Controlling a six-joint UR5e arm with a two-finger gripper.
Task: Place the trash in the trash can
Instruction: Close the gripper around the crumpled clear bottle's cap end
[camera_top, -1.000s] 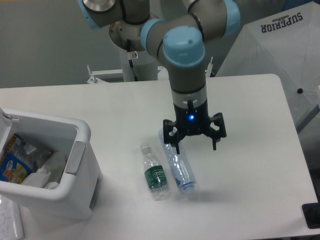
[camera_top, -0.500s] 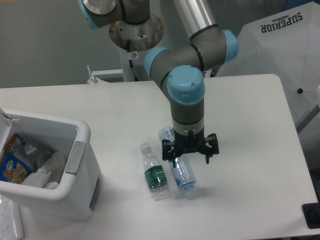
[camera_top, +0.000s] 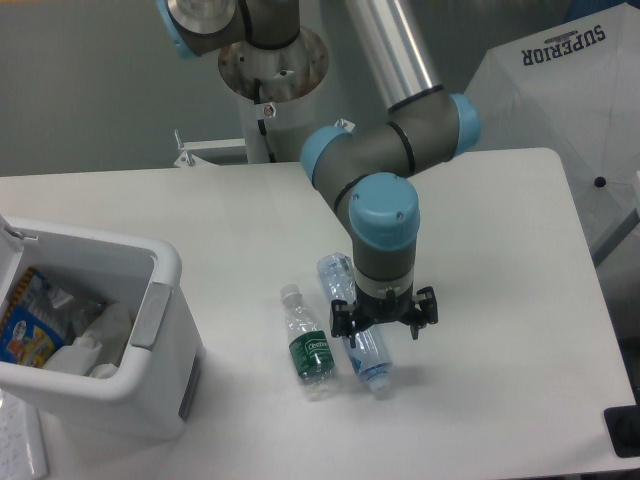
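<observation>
Bottles are lying side by side near the middle of the white table (camera_top: 500, 220): the short bottle (camera_top: 308, 345) with the dark green label at seven o'clock from centre, the longer bluish bottle (camera_top: 354, 322) touching or just beside it on its three o'clock side. The gripper (camera_top: 384, 318) is hovering low over the bluish bottle with its fingers spread wide, straddling it. The trash can (camera_top: 150, 300) is sitting at nine o'clock, well apart, holding a blue-and-yellow packet (camera_top: 25, 325).

White table (camera_top: 500, 230) with trash can (camera_top: 95, 385), green-labelled bottle (camera_top: 308, 346), and bluish bottle (camera_top: 372, 355) alongside.
</observation>
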